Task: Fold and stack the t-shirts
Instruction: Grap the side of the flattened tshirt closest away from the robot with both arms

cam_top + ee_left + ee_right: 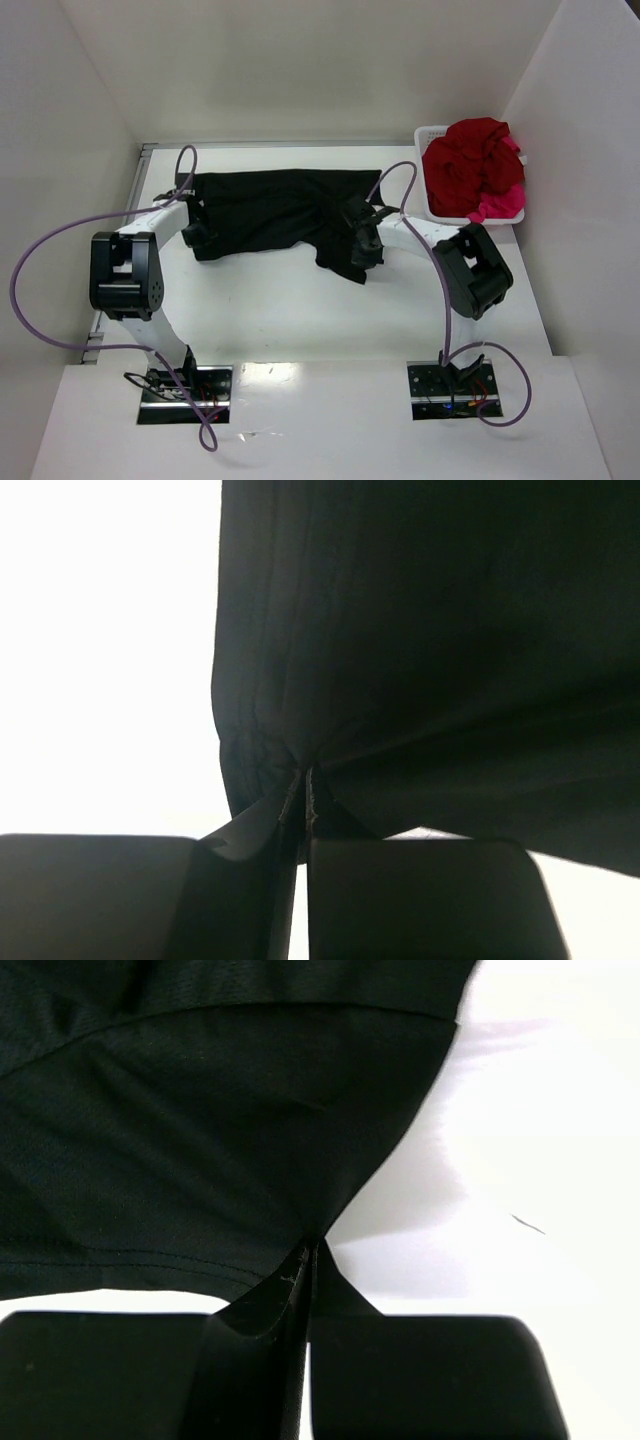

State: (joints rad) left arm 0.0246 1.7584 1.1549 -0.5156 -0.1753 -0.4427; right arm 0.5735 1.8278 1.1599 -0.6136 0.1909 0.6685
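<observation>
Holds the black t-shirt [270, 210], spread on the table [300, 320], by both ends, likely to lift and fold it. Has left gripper [303, 780] jaws clamped on one edge, right gripper [312, 1255] jaws on a corner. Leaves red and pink t-shirts [475, 165] in the basket [432, 132] for later

Top cam was set high at near side, tilted down, whole table [300, 320] covered. Wrist cams held super close at opposite ends of black t-shirt [270, 210], shared by all three.
</observation>
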